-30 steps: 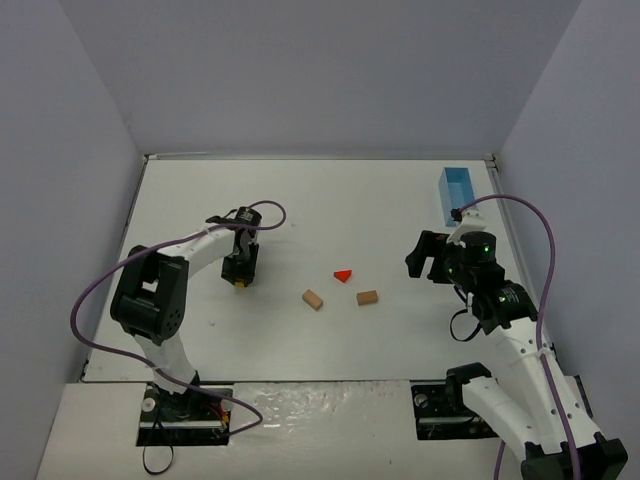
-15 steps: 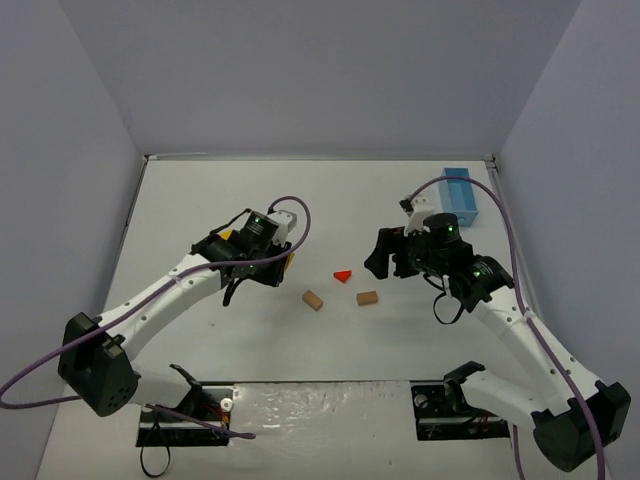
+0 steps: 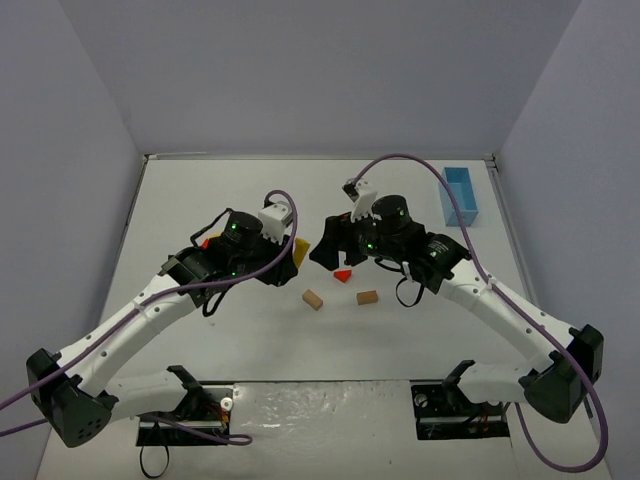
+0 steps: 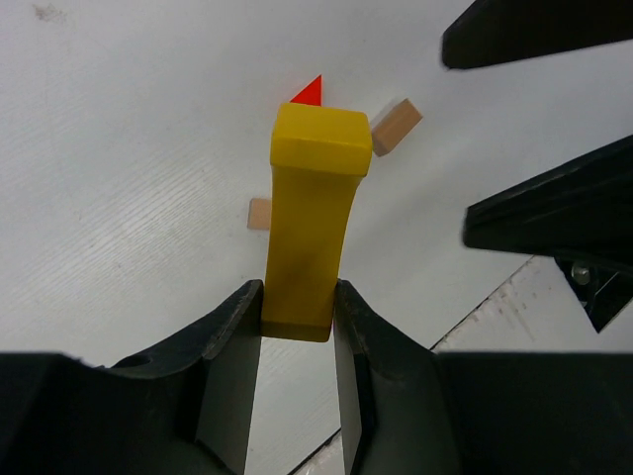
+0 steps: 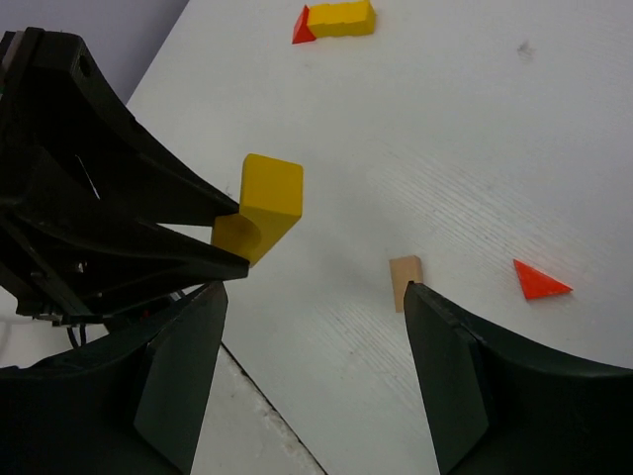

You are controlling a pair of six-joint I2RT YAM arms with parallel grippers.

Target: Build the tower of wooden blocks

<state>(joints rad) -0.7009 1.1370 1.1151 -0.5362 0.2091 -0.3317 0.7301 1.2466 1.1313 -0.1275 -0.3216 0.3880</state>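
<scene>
My left gripper [image 4: 297, 297] is shut on a long yellow block [image 4: 312, 218] and holds it above the table's middle [image 3: 300, 247]. The right gripper [image 5: 315, 297] hangs open just to its right [image 3: 323, 252], with nothing between its fingers. The held yellow block [image 5: 267, 208] is beyond its left finger. A red wedge [image 3: 343, 274] and two tan blocks [image 3: 313, 299] [image 3: 367, 297] lie apart and flat on the table below. One tan block [image 5: 406, 280] peeks out at my right finger's tip. Another yellow block [image 5: 341, 18] lies touching a second red wedge [image 5: 303, 28] farther left.
A light-blue box [image 3: 460, 196] stands at the back right. The table's near edge [image 3: 320, 382] runs well behind both grippers. The two arms cross toward the middle, their grippers nearly touching.
Both arms have swung to the table's middle: the left brought the yellow block rightward, and the right came left from beside the blue box. The right jaws have narrowed a little.
</scene>
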